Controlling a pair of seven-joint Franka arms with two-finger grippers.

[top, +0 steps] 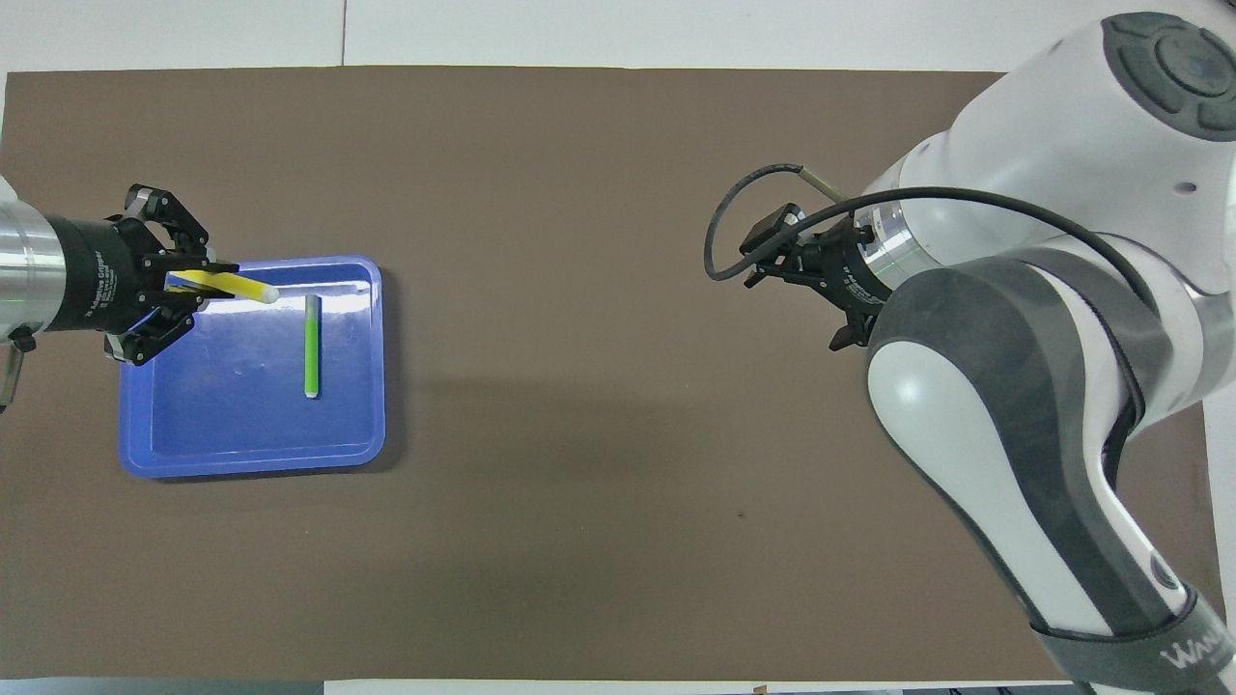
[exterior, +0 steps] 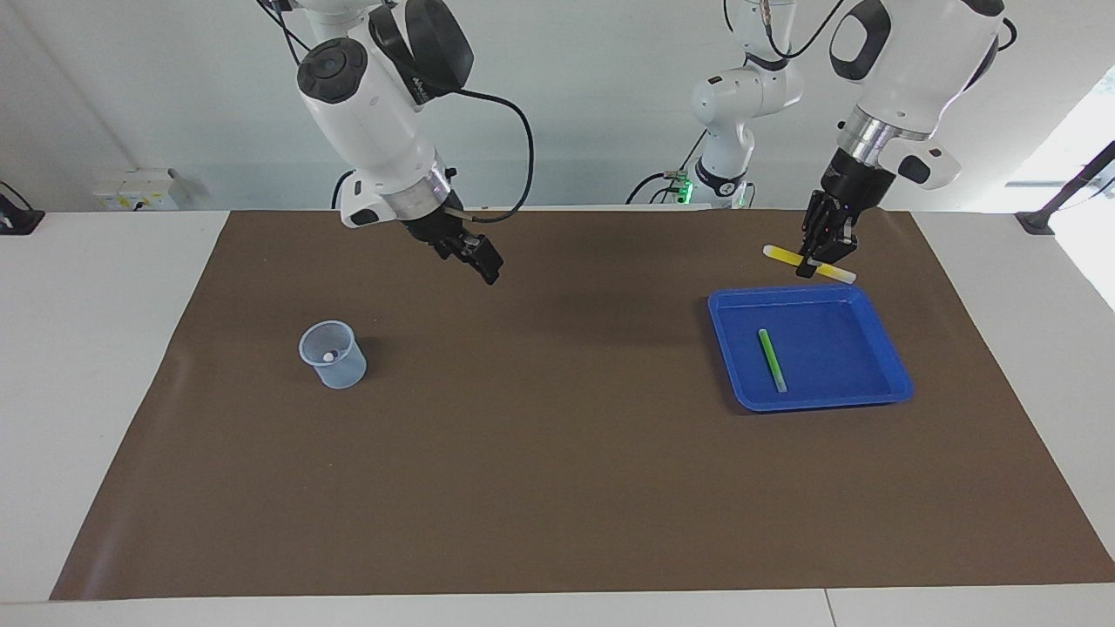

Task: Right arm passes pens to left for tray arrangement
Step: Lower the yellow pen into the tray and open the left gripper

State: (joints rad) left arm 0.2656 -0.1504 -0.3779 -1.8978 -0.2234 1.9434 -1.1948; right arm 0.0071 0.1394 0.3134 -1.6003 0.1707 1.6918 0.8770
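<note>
My left gripper (exterior: 817,259) (top: 185,290) hangs over the edge of the blue tray (exterior: 888,387) (top: 251,461), shut on a yellow pen (exterior: 784,256) (top: 237,285) that it holds about level, whitish end out. A green pen (exterior: 772,360) (top: 311,346) lies flat in the tray. My right gripper (exterior: 484,261) (top: 797,290) is open and holds nothing, up over the bare mat toward the right arm's end. A small whitish-purple pen end (exterior: 328,355) shows inside the translucent cup (exterior: 333,366).
The cup stands on the brown mat (exterior: 540,435) toward the right arm's end; the right arm's bulk hides it in the overhead view. The white lower part of my left arm stands at the table's robot end.
</note>
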